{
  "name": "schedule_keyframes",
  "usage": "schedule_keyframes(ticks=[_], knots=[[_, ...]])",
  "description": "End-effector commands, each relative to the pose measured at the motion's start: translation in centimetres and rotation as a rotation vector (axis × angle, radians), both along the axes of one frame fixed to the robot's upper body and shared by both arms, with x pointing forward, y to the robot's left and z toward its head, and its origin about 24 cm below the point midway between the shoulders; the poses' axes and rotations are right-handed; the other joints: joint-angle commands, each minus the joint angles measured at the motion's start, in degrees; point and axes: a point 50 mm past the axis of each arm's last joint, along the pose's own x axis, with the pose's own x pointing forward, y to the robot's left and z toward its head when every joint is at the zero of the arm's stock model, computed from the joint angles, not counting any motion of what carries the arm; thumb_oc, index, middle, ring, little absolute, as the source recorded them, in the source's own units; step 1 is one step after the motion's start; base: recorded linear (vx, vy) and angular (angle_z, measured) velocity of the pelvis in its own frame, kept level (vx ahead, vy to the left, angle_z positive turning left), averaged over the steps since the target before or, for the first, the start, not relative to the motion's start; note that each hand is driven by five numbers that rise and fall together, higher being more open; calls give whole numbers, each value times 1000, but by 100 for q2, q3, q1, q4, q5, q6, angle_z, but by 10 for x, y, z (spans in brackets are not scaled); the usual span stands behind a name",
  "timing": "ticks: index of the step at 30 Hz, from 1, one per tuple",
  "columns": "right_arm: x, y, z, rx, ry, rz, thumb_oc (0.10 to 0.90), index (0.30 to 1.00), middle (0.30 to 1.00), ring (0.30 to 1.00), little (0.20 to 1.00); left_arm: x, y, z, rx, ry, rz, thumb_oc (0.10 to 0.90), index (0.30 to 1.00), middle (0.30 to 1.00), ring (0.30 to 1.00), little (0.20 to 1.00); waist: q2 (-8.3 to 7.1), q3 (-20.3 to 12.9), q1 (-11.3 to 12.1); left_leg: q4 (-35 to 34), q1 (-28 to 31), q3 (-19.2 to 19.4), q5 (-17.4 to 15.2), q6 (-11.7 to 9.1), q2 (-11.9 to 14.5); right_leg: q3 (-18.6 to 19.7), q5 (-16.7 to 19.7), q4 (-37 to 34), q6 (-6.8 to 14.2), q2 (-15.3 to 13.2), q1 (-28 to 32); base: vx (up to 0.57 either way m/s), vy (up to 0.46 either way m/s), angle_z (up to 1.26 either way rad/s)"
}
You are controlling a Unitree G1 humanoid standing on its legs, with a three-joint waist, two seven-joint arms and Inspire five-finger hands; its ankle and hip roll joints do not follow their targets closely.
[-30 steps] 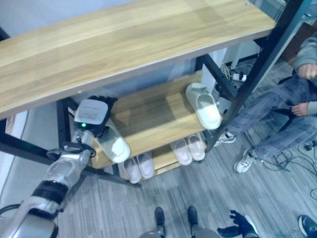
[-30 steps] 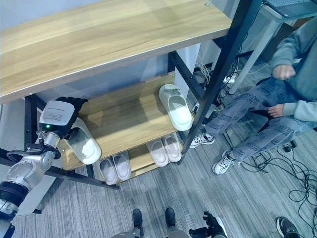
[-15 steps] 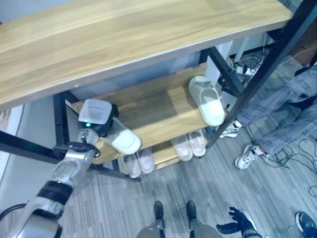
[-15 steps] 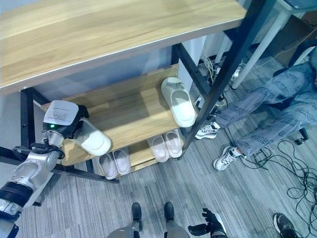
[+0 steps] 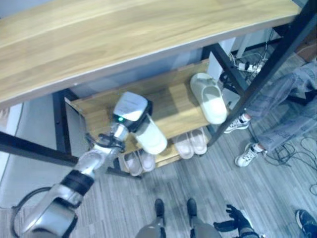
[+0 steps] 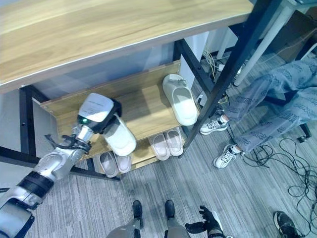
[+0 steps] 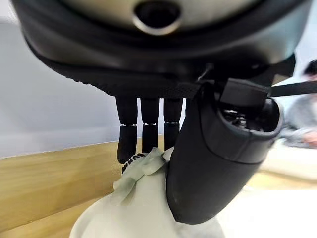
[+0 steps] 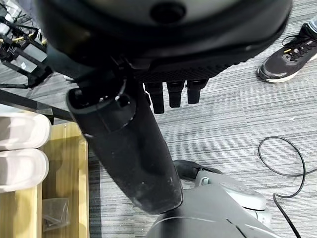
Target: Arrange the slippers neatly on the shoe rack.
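The left hand (image 5: 130,111) grips a pale slipper (image 5: 151,137) between thumb and curled fingers (image 7: 143,131), over the middle shelf (image 5: 173,99) of the shoe rack (image 5: 257,74). A second slipper (image 5: 209,101) lies at that shelf's right end. The right hand (image 8: 163,59) hangs slack-fingered over the floor.

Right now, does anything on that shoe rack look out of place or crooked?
Yes. On the middle shelf, the lone slipper at the right end lies angled, its heel overhanging the front edge. Its mate, the held slipper, is in the left hand over the shelf's front. The pairs on the bottom shelf sit neatly.
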Motion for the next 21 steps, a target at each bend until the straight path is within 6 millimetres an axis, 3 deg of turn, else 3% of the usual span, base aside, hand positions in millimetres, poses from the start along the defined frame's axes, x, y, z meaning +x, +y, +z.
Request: schedule_keyframes(ticks=[1,5,7,15,19,21], knots=[[6,-15,11,-50,-75,-12,800,900,900,900,900,14,-39,58,-73,-221,-133,400,300,300,300,300,22,-184,-146,-37,50,-323,-419,-241,43,-159,-178,204,656,-538,-168,0,0,0],[8,-15,12,-55,-84,-21,800,900,900,900,900,18,-52,64,-67,-231,-157,400,300,300,300,300,22,-146,-209,-37,11,-291,-421,-242,50,-120,-164,209,668,-544,-240,27,0,-7],[15,-20,17,-76,-110,-22,800,900,900,900,900,29,-63,80,-24,-274,-153,400,300,300,300,300,28,-71,-308,-37,-108,-207,-403,-246,59,-34,-95,177,697,-546,-383,39,15,-22],[18,-24,20,-86,-128,-28,800,900,900,900,900,41,-68,101,49,-331,-112,400,300,300,300,300,4,16,-415,-37,-267,-157,-374,-257,78,3,-43,178,720,-555,-568,18,5,-9],[20,-24,20,-90,-134,-27,800,900,900,900,900,47,-60,119,121,-386,-57,400,300,300,300,300,-21,48,-439,-37,-373,-158,-365,-260,86,2,6,136,751,-562,-639,0,0,0],[21,-26,22,-99,-148,-21,800,900,900,900,900,46,-56,118,132,-392,-47,400,300,300,300,300,-29,48,-411,-37,-389,-175,-365,-258,83,-22,6,125,755,-564,-643,0,0,0]])
